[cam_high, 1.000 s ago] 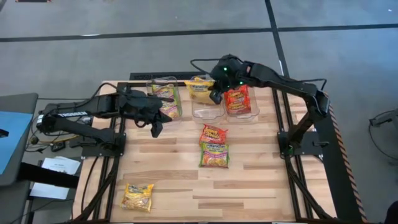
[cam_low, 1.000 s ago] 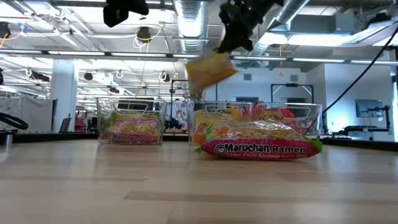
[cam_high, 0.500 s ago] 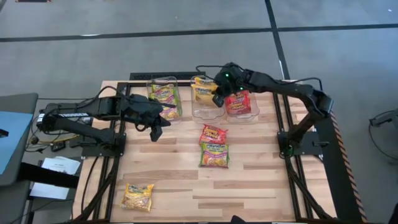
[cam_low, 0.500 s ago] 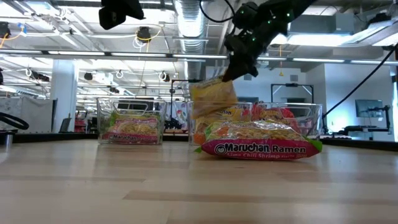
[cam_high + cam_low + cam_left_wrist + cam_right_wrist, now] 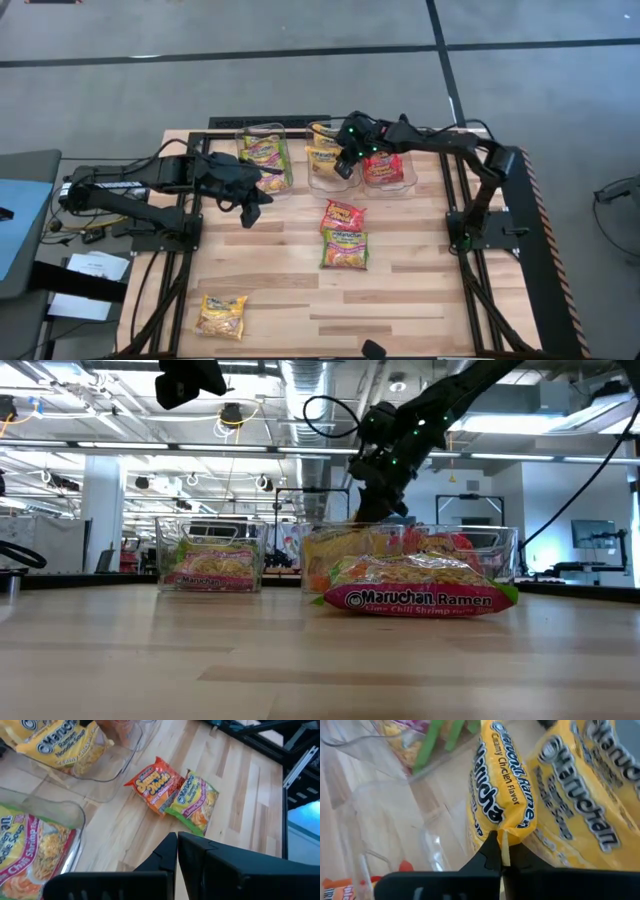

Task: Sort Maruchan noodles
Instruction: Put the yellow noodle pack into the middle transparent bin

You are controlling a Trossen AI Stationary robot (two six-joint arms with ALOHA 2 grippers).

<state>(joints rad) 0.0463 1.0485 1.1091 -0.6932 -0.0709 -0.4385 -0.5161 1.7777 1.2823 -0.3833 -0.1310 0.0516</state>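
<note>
My right gripper point(image 5: 345, 166) is over the middle clear bin point(image 5: 322, 181) and shut on a yellow Maruchan packet point(image 5: 325, 150). The low view shows that packet point(image 5: 340, 545) down inside the bin. A second yellow packet point(image 5: 585, 795) lies in the bin beside it. My left gripper point(image 5: 250, 208) hovers shut and empty in front of the left bin point(image 5: 266, 160), which holds green packets. An orange-red packet point(image 5: 343, 215) and a green one point(image 5: 344, 248) lie flat at mid-table. Another yellow packet point(image 5: 221, 315) lies near the front left corner. My right gripper pinches the yellow packet between its two fingers by the crimped end seam point(image 5: 504, 836). It comes from above, slanting down into the middle bin. The packet hangs away from the fingertips, inside the bin and against the other yellow packet.
The right bin point(image 5: 385, 166) holds red packets and stands against the middle bin. All three bins line the table's far edge. Bare wood lies to the right of the loose packets and along the near edge. The room behind shows in the low view.
My right gripper has come down from above the bins, carrying the yellow packet. The packet hung clear above the bin rim a second ago and now sits down within the middle bin's walls.
</note>
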